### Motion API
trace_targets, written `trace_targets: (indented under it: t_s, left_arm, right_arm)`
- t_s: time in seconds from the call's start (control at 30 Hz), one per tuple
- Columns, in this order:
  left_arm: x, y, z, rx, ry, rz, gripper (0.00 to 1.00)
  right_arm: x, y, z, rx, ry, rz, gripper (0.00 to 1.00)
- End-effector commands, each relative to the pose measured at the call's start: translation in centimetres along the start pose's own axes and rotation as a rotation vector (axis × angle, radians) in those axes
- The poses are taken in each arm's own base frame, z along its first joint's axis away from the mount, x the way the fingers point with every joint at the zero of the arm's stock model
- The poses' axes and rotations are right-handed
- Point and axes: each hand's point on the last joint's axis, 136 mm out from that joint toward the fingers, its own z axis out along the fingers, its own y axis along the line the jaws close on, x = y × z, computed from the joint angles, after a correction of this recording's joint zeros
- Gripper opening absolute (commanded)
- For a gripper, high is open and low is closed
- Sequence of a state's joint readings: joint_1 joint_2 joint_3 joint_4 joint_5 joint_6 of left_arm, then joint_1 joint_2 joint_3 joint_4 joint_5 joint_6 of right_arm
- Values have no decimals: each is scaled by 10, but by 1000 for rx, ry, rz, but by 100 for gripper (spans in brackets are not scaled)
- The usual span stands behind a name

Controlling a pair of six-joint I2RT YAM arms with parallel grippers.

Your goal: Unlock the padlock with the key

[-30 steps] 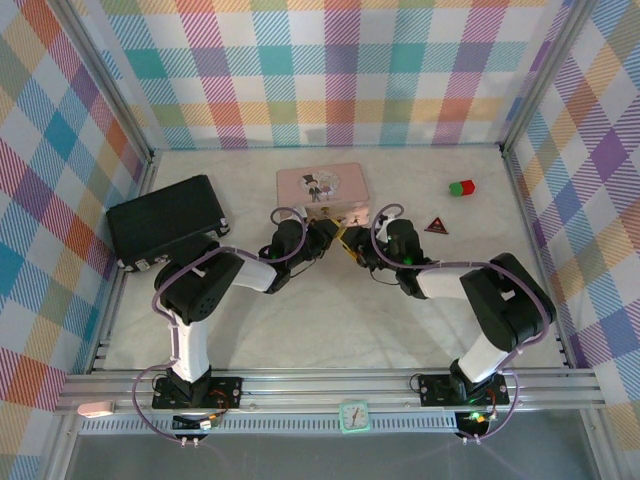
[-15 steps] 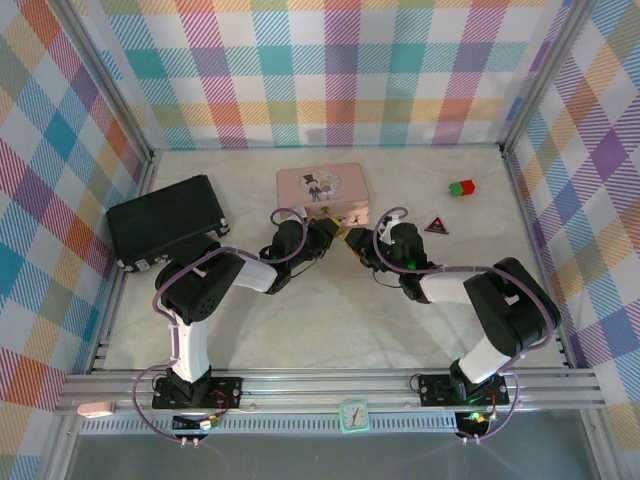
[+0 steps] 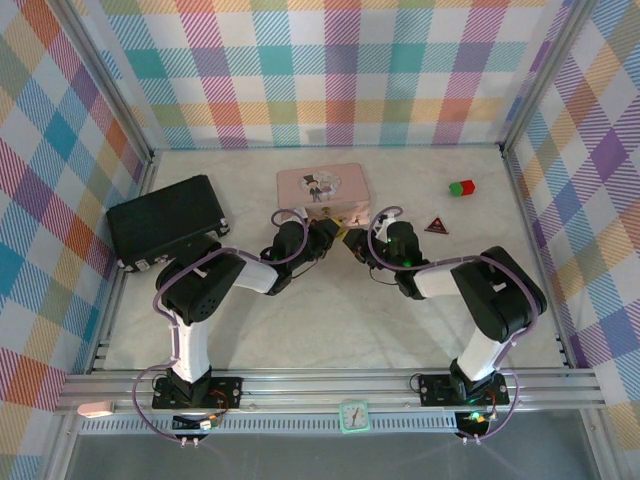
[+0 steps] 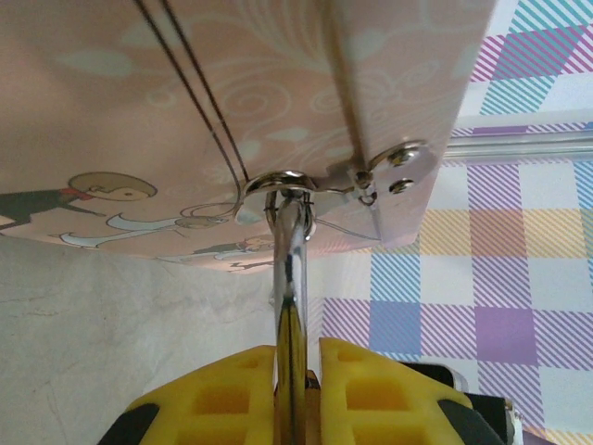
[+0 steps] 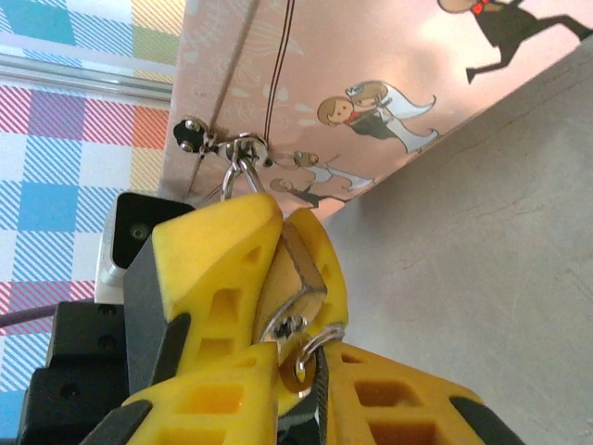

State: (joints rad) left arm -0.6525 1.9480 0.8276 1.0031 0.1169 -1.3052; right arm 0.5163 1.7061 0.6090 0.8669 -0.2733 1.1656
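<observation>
The brass padlock [image 5: 298,264] hangs by its silver shackle [image 4: 289,243] from the hasp of the pink tin [image 3: 322,186]. My left gripper [image 4: 296,350] is shut on the padlock body; its yellow fingers [image 5: 218,246] show on both sides of the body in the right wrist view. The grey key [image 5: 302,360], with a small ring on its head, sits at the keyhole in the padlock's underside. My right gripper [image 5: 306,354] is closing on the key's head. In the top view both grippers meet at the padlock [image 3: 344,236], just in front of the tin.
A black case [image 3: 165,220] lies at the back left. A dark red triangle [image 3: 436,225] and a red-and-green block [image 3: 461,187] lie to the right of the tin. Checked walls [image 3: 320,70] close in the table on three sides.
My right gripper's jaws have closed in on the key at the padlock, and its arm has shifted slightly. The left gripper holds the padlock as before.
</observation>
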Motion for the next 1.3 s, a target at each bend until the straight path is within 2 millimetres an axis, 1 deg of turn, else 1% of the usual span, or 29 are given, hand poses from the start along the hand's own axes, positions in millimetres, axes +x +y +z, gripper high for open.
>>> trace_targets:
  t_s: [0.0, 0.03, 0.17, 0.27, 0.33, 0.4, 0.57, 0.63, 0.7, 0.77, 0.87, 0.93, 0.97, 1.03, 1.1, 1.13, 1.27]
  left_arm:
    - [7, -36, -4, 130, 5, 3, 0]
    - [7, -36, -5, 130, 6, 2, 0]
    - [10, -34, -7, 130, 10, 1, 0]
    - [9, -31, -9, 130, 5, 2, 0]
    - [11, -29, -10, 132, 9, 0, 0]
    - [15, -28, -10, 142, 20, 1, 0]
    - [18, -31, -13, 216, 13, 49, 0]
    - [20, -31, -13, 231, 17, 93, 0]
    - [23, -35, -13, 246, 25, 182, 0]
    - [23, -36, -12, 253, 21, 217, 0]
    - [24, -38, -9, 264, 29, 247, 0]
    - [24, -35, -6, 259, 31, 253, 0]
    - [24, -33, -4, 256, 30, 252, 0]
    - [23, -26, -2, 242, 27, 242, 0]
    - [23, -20, 0, 228, 23, 233, 0]
    - [24, -19, 1, 226, 25, 229, 0]
    - [22, -19, 3, 227, 15, 234, 0]
  right_arm:
    - [-12, 25, 6, -91, -23, -30, 12]
    - [-12, 26, 7, -98, -23, -29, 8]
    - [-13, 27, 9, -116, -21, -9, 0]
    - [-16, 30, 7, -127, -32, 17, 0]
    - [-17, 33, 6, -138, -31, 38, 3]
    - [-18, 37, 6, -149, -31, 66, 1]
    - [-20, 48, 5, -185, -7, 232, 0]
    - [-22, 61, 2, -227, 12, 317, 0]
    - [-23, 72, -1, -256, 37, 425, 0]
    - [-27, 86, -6, -324, 44, 514, 0]
    - [-37, 102, -15, -431, 40, 696, 0]
    - [-48, 113, -22, -520, 21, 804, 0]
    - [-50, 119, -25, -539, 16, 830, 0]
    - [-59, 132, -35, -584, -18, 824, 0]
    - [-64, 135, -38, -603, -34, 844, 0]
    - [-65, 133, -37, -601, -35, 857, 0]
    - [-57, 124, -28, -572, -10, 904, 0]
